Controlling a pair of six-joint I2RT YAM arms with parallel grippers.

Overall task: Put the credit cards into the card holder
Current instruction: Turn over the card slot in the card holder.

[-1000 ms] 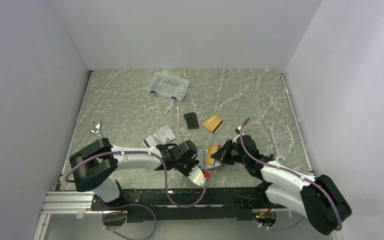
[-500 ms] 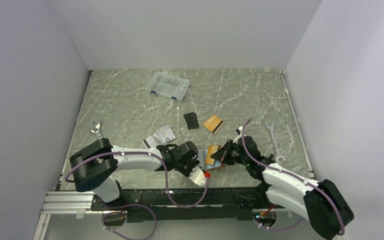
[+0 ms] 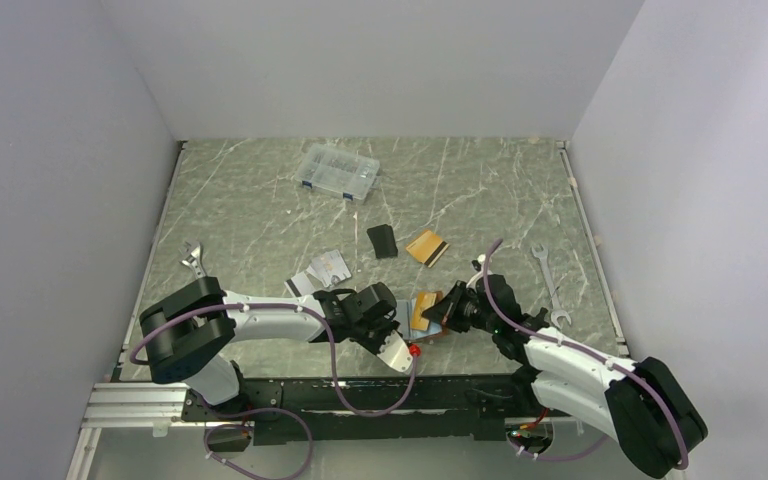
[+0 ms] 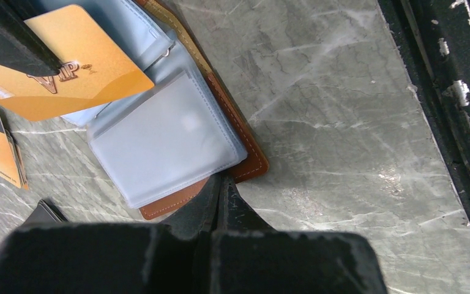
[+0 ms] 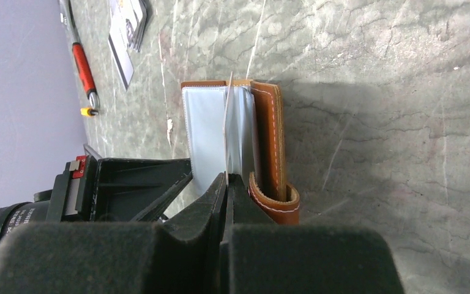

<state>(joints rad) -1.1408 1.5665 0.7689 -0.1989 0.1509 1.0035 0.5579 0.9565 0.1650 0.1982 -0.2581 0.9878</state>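
The brown leather card holder (image 4: 248, 164) lies open on the table, its clear sleeves (image 4: 165, 138) fanned up. My right gripper (image 5: 227, 179) is shut on an orange credit card (image 4: 67, 67). In the right wrist view this card (image 5: 227, 122) shows edge-on, its far end among the sleeves of the holder (image 5: 272, 135). My left gripper (image 4: 220, 182) is shut, its tips against the holder's near leather edge. Both grippers, left (image 3: 401, 319) and right (image 3: 448, 309), meet at the holder near the table's front. A second orange card (image 3: 427, 247) and silver-grey cards (image 3: 321, 269) lie flat farther back.
A small black rectangle (image 3: 382, 241) lies beside the loose orange card. A clear compartment box (image 3: 338, 171) stands at the back. Wrenches lie at the left (image 3: 193, 258) and right (image 3: 548, 280). A red-handled tool (image 5: 83, 66) rests by the table's left edge.
My right wrist has shifted slightly with the orange card in it. The left arm and the card holder have not visibly moved.
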